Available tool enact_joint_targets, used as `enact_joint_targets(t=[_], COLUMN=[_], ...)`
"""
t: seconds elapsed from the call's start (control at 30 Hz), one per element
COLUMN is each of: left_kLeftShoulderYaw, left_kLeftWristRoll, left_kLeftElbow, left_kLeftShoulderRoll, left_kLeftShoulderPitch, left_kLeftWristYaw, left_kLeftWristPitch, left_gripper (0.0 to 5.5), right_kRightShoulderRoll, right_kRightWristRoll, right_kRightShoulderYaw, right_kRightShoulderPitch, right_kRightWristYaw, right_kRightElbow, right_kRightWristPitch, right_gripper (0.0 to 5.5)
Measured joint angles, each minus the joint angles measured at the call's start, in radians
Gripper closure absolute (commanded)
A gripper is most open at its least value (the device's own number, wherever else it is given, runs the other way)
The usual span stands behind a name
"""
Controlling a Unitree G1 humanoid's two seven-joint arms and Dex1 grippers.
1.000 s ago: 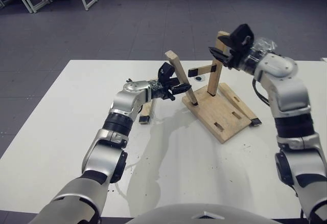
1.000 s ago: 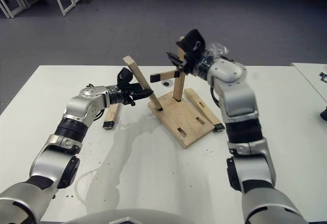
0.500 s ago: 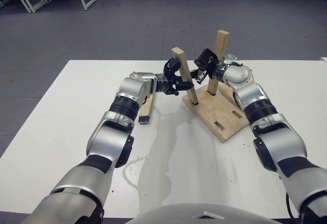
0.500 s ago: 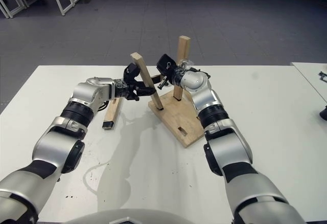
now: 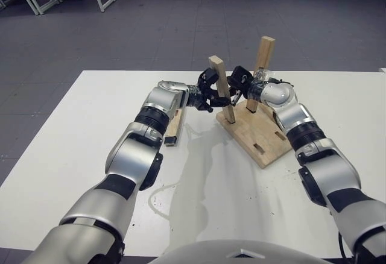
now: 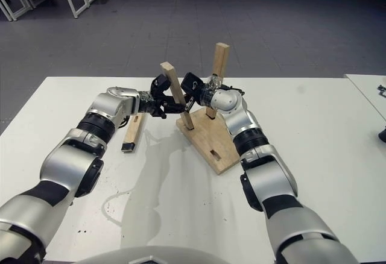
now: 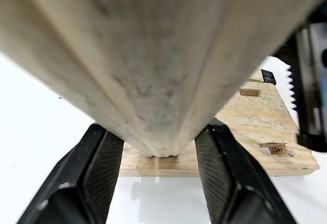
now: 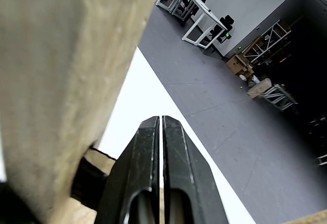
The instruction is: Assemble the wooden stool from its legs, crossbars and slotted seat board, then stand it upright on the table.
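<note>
The slotted seat board (image 5: 260, 136) lies flat on the white table (image 5: 78, 149). Two wooden legs stand in it: a near one (image 5: 221, 89) leaning left and a far one (image 5: 259, 70) more upright. My left gripper (image 5: 216, 97) is shut on the leaning leg at mid-height; in the left wrist view its black fingers (image 7: 97, 178) press both sides of the wood (image 7: 153, 70). My right gripper (image 5: 237, 82) sits between the two legs, its fingers (image 8: 173, 183) shut together on nothing. A black-capped crossbar end (image 8: 91, 172) shows beside it.
Another loose wooden piece (image 5: 173, 125) with a black end lies on the table, left of the board and under my left forearm. Open slots (image 5: 258, 149) show in the board's near half. The table's near and left areas are bare white.
My right gripper came down from the top of the far leg into the gap between the legs. My left gripper stayed on the leaning leg, which now stands a little straighter.
</note>
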Motion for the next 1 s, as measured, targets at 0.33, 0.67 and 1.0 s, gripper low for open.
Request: enact_joint_targets(t=[0.33, 0.67, 1.0], left_kLeftShoulderYaw=[0.011, -0.008, 0.076], left_kLeftWristRoll=[0.000, 0.001, -0.016], left_kLeftElbow=[0.015, 0.028, -0.292], left_kLeftShoulderRoll=[0.012, 0.039, 0.142], left_kLeftShoulderPitch=[-0.005, -0.023, 0.156], left_kLeftWristYaw=[-0.041, -0.158, -0.127], left_kLeftWristPitch=[0.004, 0.041, 0.153], left_gripper=[3.46, 3.46, 3.46], right_kRightShoulderRoll=[-0.024, -0.046, -0.086], right_kRightWristRoll=[0.040, 0.003, 0.154], right_kRightShoulderYaw=[-0.089, 0.000, -0.220], right_kRightShoulderPitch=[-0.101, 0.009, 0.192], right_kRightWristYaw=[-0.037, 0.113, 0.001], right_kRightElbow=[-0.125, -0.114, -0.598], right_kRightWristPitch=[0.054, 0.120, 0.349], right_gripper=[5.40, 5.40, 5.40])
